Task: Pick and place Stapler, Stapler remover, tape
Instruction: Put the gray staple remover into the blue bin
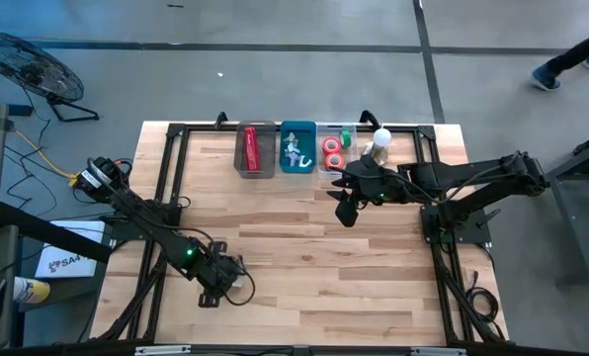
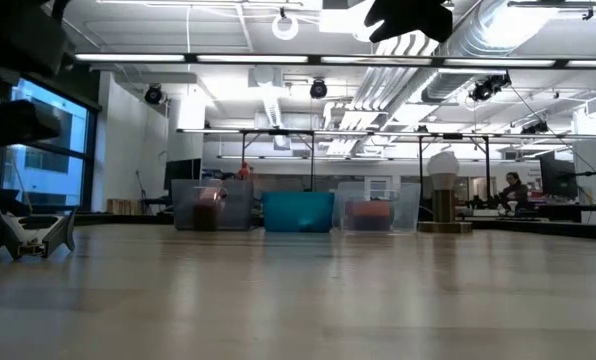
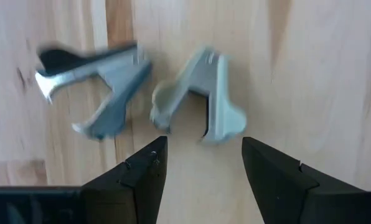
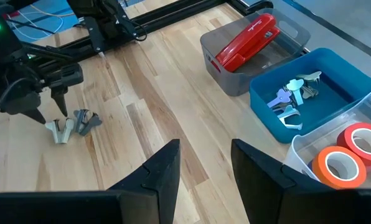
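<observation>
Left tool (image 1: 237, 286), released, hovers lower-left on the bench (image 1: 304, 267) right over two staple removers (image 3: 201, 93); right tool (image 1: 346, 211) empty, far off.

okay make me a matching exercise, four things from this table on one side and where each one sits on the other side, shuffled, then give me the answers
Things:
1. red stapler
2. tape rolls
3. pile of staple removers
4. two loose staple removers

Places:
A. blue bin
B. bare wood beneath the left gripper
C. grey bin
D. clear bin at the row's right end

Pairs: 1-C, 2-D, 3-A, 4-B
</observation>
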